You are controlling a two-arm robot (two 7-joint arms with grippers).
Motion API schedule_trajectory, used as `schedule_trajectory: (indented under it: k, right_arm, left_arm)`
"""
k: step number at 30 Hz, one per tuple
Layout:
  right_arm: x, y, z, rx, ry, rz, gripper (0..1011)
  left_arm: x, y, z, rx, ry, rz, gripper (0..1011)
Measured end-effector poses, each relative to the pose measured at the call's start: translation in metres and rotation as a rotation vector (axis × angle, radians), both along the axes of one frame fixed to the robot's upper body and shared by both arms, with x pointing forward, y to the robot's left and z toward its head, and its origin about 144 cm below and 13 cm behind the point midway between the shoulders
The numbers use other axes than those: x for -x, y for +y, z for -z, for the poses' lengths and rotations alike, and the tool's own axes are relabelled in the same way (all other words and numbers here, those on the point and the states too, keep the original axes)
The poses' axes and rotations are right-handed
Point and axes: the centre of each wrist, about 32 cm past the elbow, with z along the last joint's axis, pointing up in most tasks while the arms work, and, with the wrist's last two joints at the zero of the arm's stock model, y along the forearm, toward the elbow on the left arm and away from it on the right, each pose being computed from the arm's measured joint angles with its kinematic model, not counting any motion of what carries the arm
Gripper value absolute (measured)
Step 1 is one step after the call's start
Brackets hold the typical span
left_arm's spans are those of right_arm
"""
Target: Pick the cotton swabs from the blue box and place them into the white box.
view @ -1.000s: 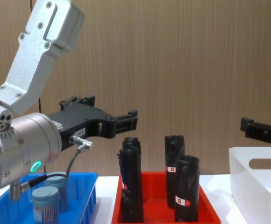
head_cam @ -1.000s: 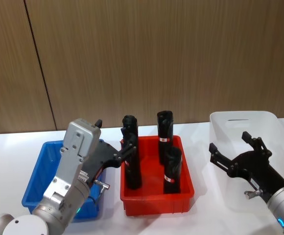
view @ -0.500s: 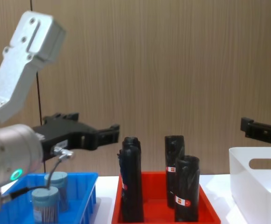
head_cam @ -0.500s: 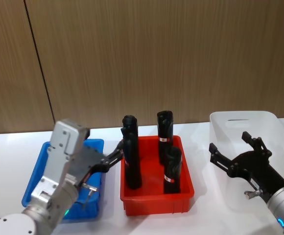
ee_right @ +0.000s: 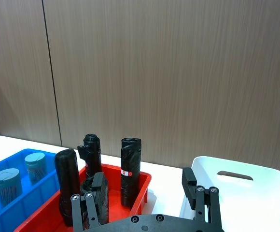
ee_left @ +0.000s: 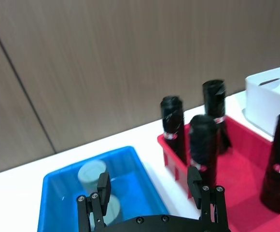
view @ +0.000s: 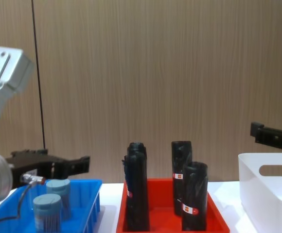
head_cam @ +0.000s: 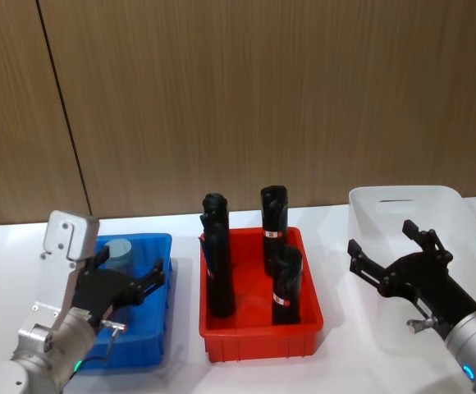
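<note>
Left gripper's [head_cam: 133,276] wide open, cotton swabs [ee_left: 92,171] just below it. Right gripper [head_cam: 383,242] idles open. Tubs look light and slick, so pinch mid-wall.

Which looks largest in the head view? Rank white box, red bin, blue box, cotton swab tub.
white box
red bin and blue box, too alike to rank
cotton swab tub

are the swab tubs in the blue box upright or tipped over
Upright: both cotton swabs stand on their bases in the blue box, round lids on top.
</note>
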Motion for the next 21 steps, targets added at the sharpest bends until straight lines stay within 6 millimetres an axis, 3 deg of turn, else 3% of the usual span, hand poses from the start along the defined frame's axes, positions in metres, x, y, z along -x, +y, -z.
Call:
schedule_trajectory:
  k: [21]
  right_arm:
    - [0.0, 0.0, 0.0, 0.0, 0.0, 0.0, 1002]
  left_arm:
    - [-0.017, 0.02, 0.013, 0.045, 0.194, -0.135, 1003]
